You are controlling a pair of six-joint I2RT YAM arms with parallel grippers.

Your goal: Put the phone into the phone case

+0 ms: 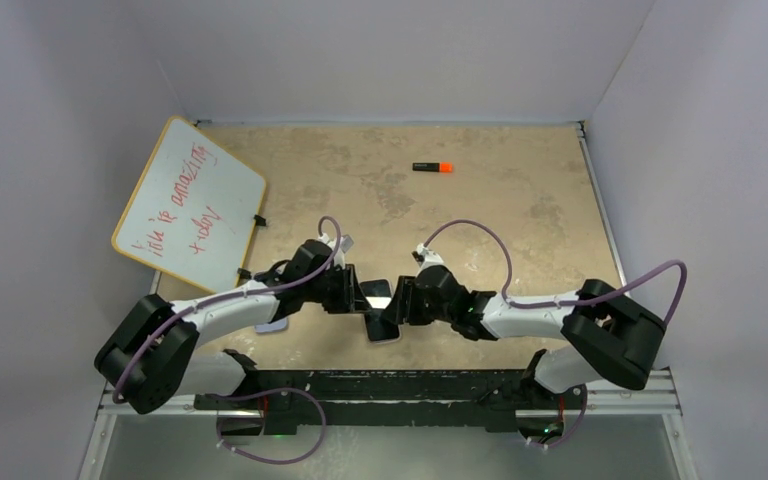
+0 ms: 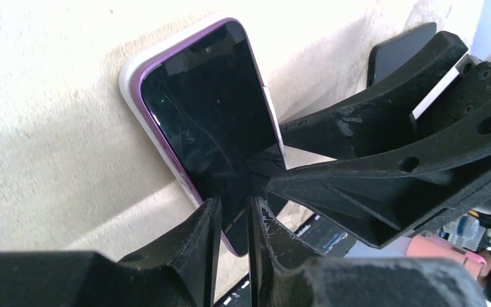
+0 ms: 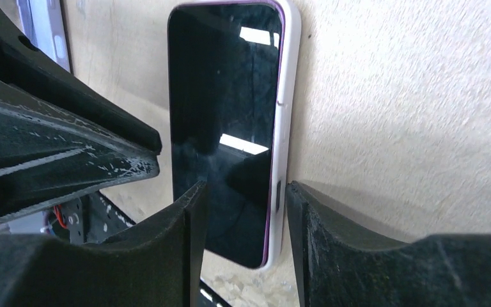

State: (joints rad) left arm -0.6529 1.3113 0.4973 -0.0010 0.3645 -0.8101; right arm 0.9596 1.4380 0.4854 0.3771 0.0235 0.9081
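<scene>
At the near middle of the table [image 1: 520, 230], between the two arms, the phone [image 3: 220, 96] lies flat, screen up and dark. Its purple edge sits against a white case [image 3: 289, 77], whose rim shows along one long side and around the far corner. I cannot tell whether the phone is fully seated in it.

The right claw [image 3: 246, 217] stands about half open over the phone's near end. One finger is above the glass and the other is just beside the case's outer edge. The left claw [image 2: 233, 230] is narrow, with only a slit between its fingers. A corner of the phone shows in that slit, but whether it is pinched cannot be told. The two claws meet tip to tip over the phone, and the right one's fingers crowd the left wrist view.

No brand can be read on the phone or the case. A whiteboard [image 1: 188, 205] at the far left carries red handwriting. One word reads "amazing" and the rest is unclear. A black marker [image 1: 432, 167] with an orange cap lies well apart, towards the back.
</scene>
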